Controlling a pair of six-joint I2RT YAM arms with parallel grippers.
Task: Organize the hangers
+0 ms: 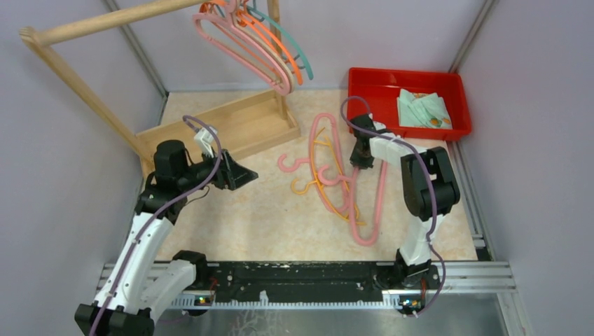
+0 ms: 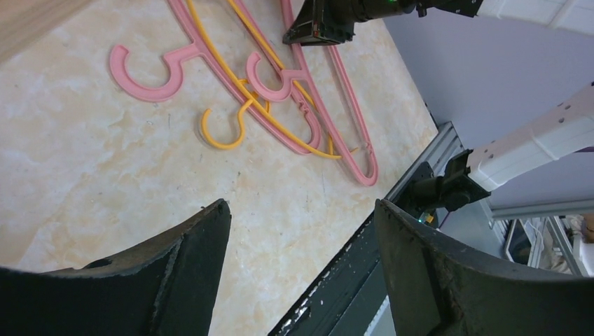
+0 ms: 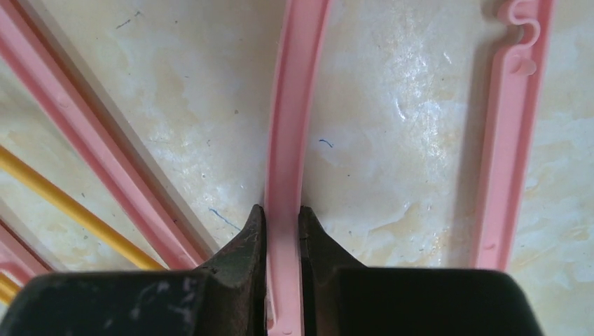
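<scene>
Pink (image 1: 242, 49), orange (image 1: 277, 42) and teal (image 1: 300, 56) hangers hang on the wooden rack's pole (image 1: 105, 21). On the table, pink hangers (image 1: 378, 203) and a yellow one (image 1: 319, 185) lie tangled. My right gripper (image 1: 361, 161) is down in this pile. Its wrist view shows the gripper (image 3: 282, 217) shut on a pink hanger's bar (image 3: 298, 105), with another pink bar (image 3: 511, 140) to the right and a yellow one (image 3: 63, 203) to the left. My left gripper (image 1: 245, 175) hovers left of the pile. In its own view the gripper (image 2: 301, 210) is open and empty, with the pile (image 2: 210, 56) ahead.
A red bin (image 1: 364, 84) holding a folded cloth (image 1: 424, 108) sits at the back right. The rack's wooden base (image 1: 224, 126) lies at the back left. A black rail (image 1: 301, 276) runs along the near edge, and grey walls close in both sides.
</scene>
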